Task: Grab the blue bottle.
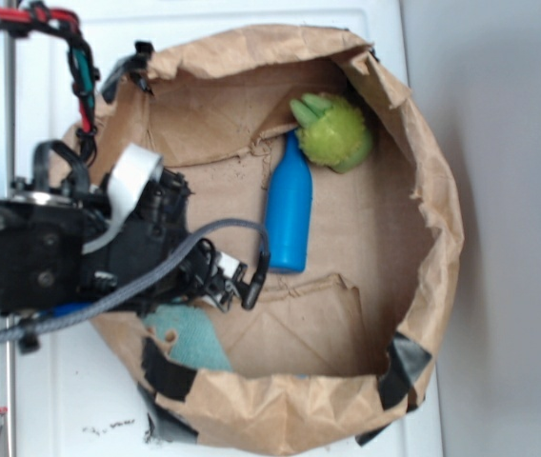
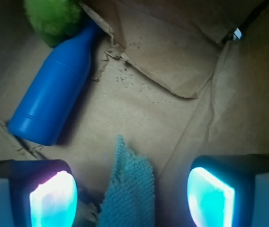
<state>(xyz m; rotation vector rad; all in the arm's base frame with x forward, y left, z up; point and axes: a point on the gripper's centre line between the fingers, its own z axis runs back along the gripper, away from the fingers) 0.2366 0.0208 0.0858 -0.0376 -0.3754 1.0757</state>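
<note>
1. At the far left of the exterior view, the arm (image 1: pixel 32 248) is reaching in over the rim of the bag (image 1: pixel 432 228), with a grey cable (image 1: pixel 170 257) looping across its front.
2. The gripper (image 1: pixel 242 281) is hanging inside the bag's left side with its jaws spread wide and nothing between them; in the wrist view the two pads (image 2: pixel 54 198) are glowing cyan at the bottom corners, well apart.
3. The cloth (image 1: pixel 190 338) is lying just below the gripper in the exterior view; in the wrist view the cloth (image 2: pixel 130 189) is poking up between the pads, touching neither as far as the blur allows.
4. The bottle (image 1: pixel 288 214) is lying on its side on the bag floor, just beside the gripper's tip and apart from it, its base toward the gripper and its neck pointing at the ball.
5. In the wrist view the bottle (image 2: pixel 54 97) is slanting across the upper left, off to the side of the open gap rather than inside it.
6. The ball (image 1: pixel 332 131) is sitting against the bag's inner wall at the bottle's neck end, seemingly touching it; the ball (image 2: pixel 54 19) is showing as a green blur at the top left of the wrist view.
7. The bag is resting on a white table (image 1: pixel 70 400), and its torn edges are patched with black tape (image 1: pixel 404 367) toward the lower right.
</note>
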